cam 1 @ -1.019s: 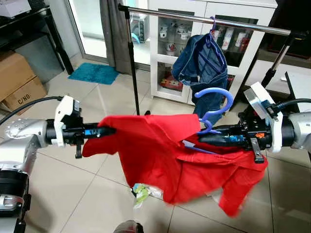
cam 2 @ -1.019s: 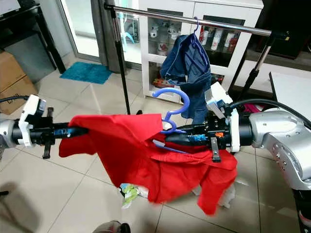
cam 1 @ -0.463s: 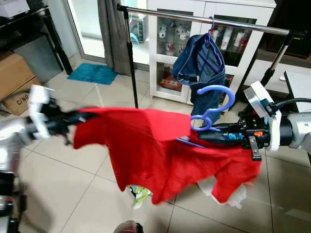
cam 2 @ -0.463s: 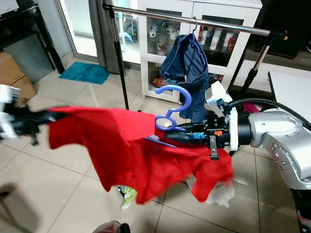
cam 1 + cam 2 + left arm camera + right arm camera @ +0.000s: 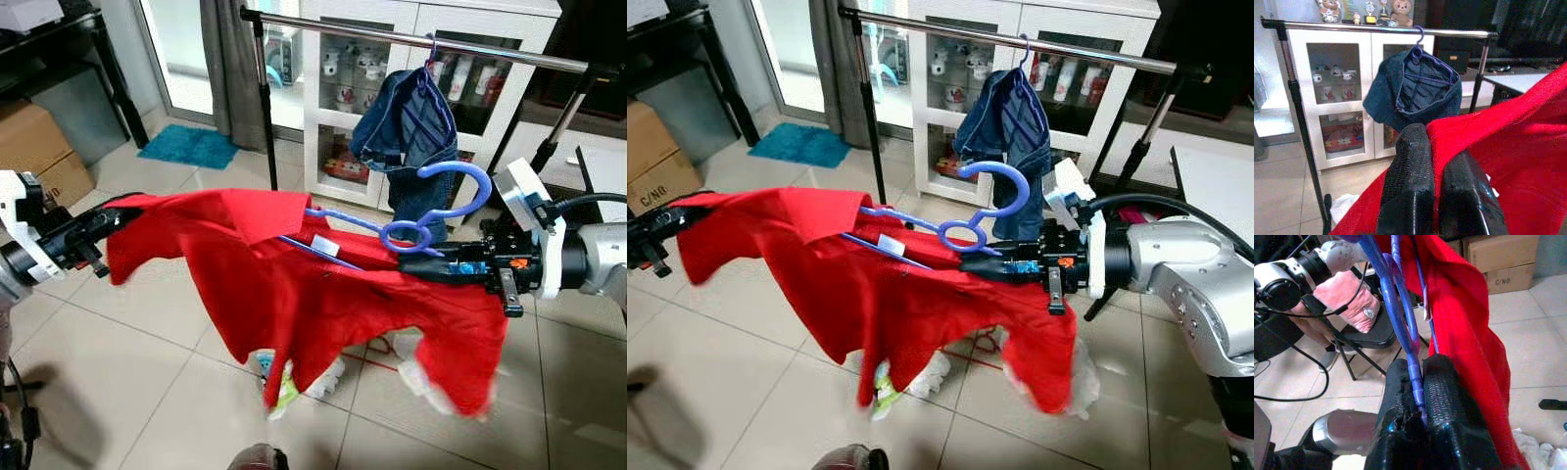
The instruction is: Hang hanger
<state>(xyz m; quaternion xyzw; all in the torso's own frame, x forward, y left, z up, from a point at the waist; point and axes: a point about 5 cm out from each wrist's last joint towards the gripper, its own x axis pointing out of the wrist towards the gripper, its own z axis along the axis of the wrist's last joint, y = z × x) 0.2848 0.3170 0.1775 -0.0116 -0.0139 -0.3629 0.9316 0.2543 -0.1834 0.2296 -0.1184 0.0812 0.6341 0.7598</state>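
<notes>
White glass-door cabinet (image 5: 362, 98) full of ornaments behind clothes rail (image 5: 421, 39).

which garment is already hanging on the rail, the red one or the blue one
The blue denim garment hangs on the rail; the red shirt is stretched between the grippers.

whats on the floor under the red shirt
Under the red shirt, crumpled white and green items lie on the tiled floor. The shirt covers part of them, so what they are is unclear.

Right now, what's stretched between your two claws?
The red shirt, seen in both eye views: left claw pinches one edge, right claw holds the blue hanger threaded through it.
</notes>
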